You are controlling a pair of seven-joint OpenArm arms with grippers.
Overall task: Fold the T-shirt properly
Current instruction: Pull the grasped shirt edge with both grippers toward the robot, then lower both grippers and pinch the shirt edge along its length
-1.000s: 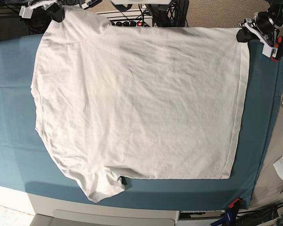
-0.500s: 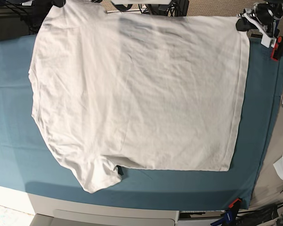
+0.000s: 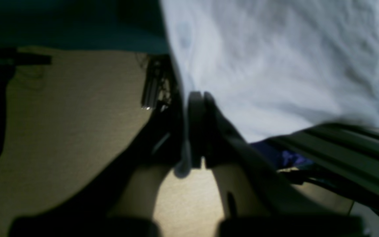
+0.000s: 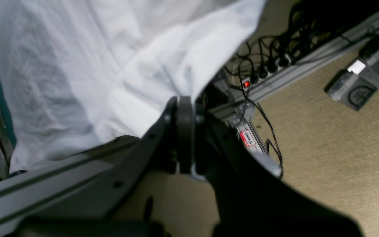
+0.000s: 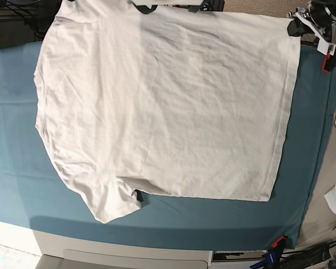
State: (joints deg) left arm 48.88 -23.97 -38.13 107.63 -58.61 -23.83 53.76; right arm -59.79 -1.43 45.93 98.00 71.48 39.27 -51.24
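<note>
Teal table cloth [image 5: 11, 168] under everything, wide, reaching the near rounded edge and the right side. Over it, T-shirt [image 5: 162, 106], plain white, spread out flat and wrinkled, collar side toward the left of the base view, stitched bottom hem [image 5: 284, 123] running along the right. One short sleeve [image 5: 109, 203] lying toward the near edge, with a small dark patch just beside it. Far edge of the shirt lifted off the cloth and stretched between two corners, hanging past the far side of the table.

Left gripper [image 3: 196, 98], at the top right of the base view, clenched on the far hem corner of the T-shirt; white fabric pinched between the dark fingers [image 3: 209, 131] in the left wrist view. Right gripper [image 4: 184, 102], out of the base view at the upper left, clenched on the far shoulder corner; fabric rising from the closed pads in the right wrist view. Below that gripper, beige carpet [image 4: 341, 158], a metal rail and a power strip [image 4: 268, 70] with a red light. Small red clamp [image 5: 278, 241] on the near right corner of the cloth.
</note>
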